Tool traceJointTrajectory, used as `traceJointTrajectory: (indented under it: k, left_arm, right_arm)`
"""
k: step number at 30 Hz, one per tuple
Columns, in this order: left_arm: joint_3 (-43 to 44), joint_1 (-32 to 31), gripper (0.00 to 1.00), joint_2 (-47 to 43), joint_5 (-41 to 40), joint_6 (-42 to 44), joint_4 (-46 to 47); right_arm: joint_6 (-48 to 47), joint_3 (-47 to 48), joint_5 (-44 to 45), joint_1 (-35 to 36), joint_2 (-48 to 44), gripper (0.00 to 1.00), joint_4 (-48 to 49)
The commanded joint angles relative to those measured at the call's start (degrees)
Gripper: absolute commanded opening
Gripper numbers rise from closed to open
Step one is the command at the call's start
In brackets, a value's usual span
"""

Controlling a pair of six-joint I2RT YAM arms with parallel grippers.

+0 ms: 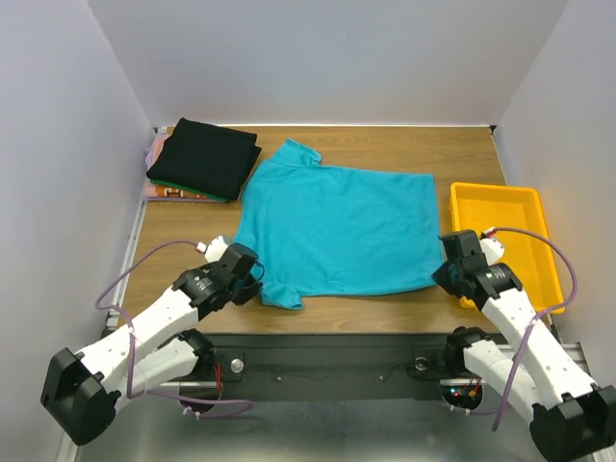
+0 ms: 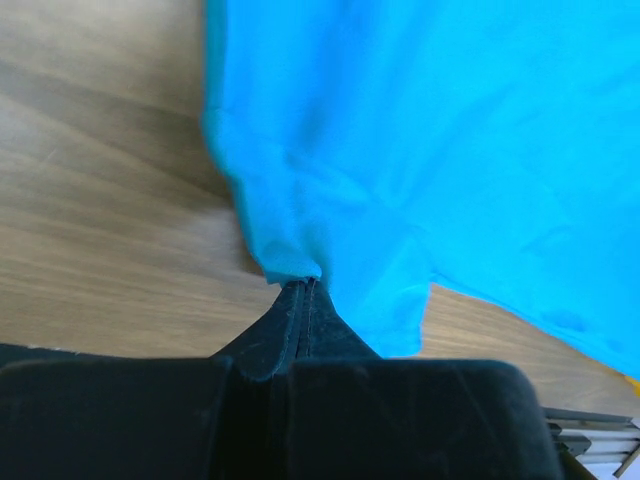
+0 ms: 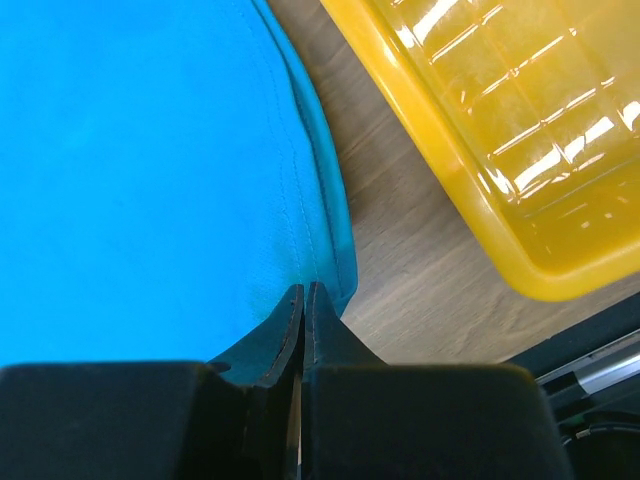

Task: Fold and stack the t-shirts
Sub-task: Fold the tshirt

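- Shirt (image 1: 337,226), turquoise, lay spread on the table (image 1: 385,149), its near edge raised.
- Left gripper (image 2: 305,285) was clamped on its near sleeve.
- Right gripper (image 3: 303,292) was clamped on its hem corner.

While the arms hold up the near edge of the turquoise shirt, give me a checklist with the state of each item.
1. Left gripper shut on the near sleeve of the turquoise shirt: ok.
2. Right gripper shut on the shirt's near hem corner: ok.
3. Shirt spread flat on the table: not ok, its near edge is raised, with slight bunching at the held sleeve.
4. Folded stack apart from the shirt's far sleeve: cannot tell, their edges are very close.
5. Yellow tray apart from the shirt's hem: ok, bare wood shows between them.
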Motion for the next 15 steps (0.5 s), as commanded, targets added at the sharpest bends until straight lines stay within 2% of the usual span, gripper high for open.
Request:
traceJointTrajectory:
  k: [1, 6, 15]
  left_arm:
    - [6.0, -0.2, 0.0, 3.3, -3.4, 3.0, 4.9]
    - [13.8, 0.9, 0.0, 11.4, -8.5, 6.4, 5.5]
    - [24.0, 9.0, 0.0, 25.1, -7.4, 13.1, 8.7]
  right_arm:
    - [-2.4, 3.4, 3.3, 0.0, 3.7, 0.0, 4.7]
    - [-3.9, 6.5, 6.3, 0.0, 10.7, 0.0, 7.7]
    - [-4.6, 13.4, 14.2, 0.0, 22.7, 0.0, 11.0]
